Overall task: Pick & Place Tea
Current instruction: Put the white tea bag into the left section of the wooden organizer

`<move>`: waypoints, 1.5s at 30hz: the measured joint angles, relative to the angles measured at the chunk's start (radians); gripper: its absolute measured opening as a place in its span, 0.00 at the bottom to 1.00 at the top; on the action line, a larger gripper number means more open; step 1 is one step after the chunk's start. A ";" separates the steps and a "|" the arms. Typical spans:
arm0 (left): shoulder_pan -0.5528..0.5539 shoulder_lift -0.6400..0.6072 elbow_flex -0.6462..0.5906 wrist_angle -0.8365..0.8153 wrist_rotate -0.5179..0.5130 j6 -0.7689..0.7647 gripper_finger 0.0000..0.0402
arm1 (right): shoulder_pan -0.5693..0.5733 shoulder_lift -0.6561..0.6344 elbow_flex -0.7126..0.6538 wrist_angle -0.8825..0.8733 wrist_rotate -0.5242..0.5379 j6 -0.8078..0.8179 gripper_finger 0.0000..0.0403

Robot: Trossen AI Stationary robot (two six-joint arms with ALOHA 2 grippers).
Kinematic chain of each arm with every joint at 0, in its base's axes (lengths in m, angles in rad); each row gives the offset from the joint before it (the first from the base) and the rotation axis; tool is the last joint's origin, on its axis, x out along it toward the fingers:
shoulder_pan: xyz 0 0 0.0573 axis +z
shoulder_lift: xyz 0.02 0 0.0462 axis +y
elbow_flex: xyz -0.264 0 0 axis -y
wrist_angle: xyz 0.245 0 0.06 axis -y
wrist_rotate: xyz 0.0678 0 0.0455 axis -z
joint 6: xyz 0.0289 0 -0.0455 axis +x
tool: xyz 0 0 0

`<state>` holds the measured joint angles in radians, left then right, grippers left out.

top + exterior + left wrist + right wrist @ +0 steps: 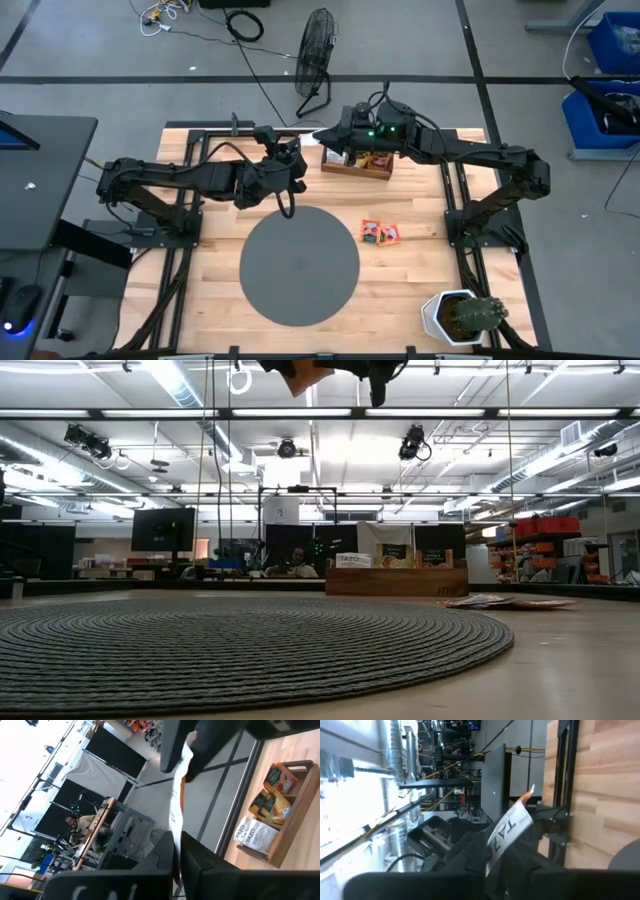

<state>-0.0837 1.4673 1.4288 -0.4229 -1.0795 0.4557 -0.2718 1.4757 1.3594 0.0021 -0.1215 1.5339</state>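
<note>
Starting on the left, the left gripper [289,205] hangs over the far rim of the grey mat [299,265], clenched on a thin white-and-orange tea packet [176,805] that shows edge-on between its fingers in the left wrist view. My guess is it's about to hand that one to the right gripper. The pinch sits on just a sliver of a floppy paper square, so it could twist or slide out early and fall.

The mat itself is a round, flat disc with a coiled, ribbed weave, and it looks grippy enough that packets shouldn't skid.

Further right, two orange packets [380,233] lie flat on the pale plank table [420,275] just beside the mat, not on it.

Behind them is the wooden box [357,166] with more packets standing on edge. The right gripper [325,143] is up in the air by the left one, closing on the same packet, which shows white with dark lettering. That one sticks out at an angle, so it could end up crooked in the right gripper.

A potted cactus [466,316] sits at the near right corner.
</note>
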 joint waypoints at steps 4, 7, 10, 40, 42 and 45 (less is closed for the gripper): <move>0.000 0.000 0.000 0.002 0.009 -0.004 0.03 | 0.000 -0.001 0.000 0.000 0.010 -0.083 0.04; 0.002 0.000 0.000 0.002 0.038 -0.071 0.08 | 0.001 -0.001 0.000 0.003 0.033 -0.128 0.02; 0.002 0.000 0.000 0.000 0.057 -0.130 0.16 | 0.000 -0.001 0.000 0.002 0.045 -0.162 0.01; 0.220 -0.237 0.001 -0.223 1.075 -0.765 0.42 | 0.074 -0.157 0.000 -0.527 -0.054 -1.484 0.00; 0.232 -0.204 0.001 -0.249 1.117 -0.785 0.42 | 0.094 -0.153 0.000 -0.540 -0.054 -1.547 0.00; 0.231 -0.150 0.000 -0.265 1.157 -0.775 0.42 | 0.115 -0.141 0.000 -0.584 -0.054 -1.619 0.00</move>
<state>0.1469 1.3173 1.4284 -0.6877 0.0773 -0.3191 -0.1572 1.3352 1.3594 -0.5820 -0.1757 -0.0847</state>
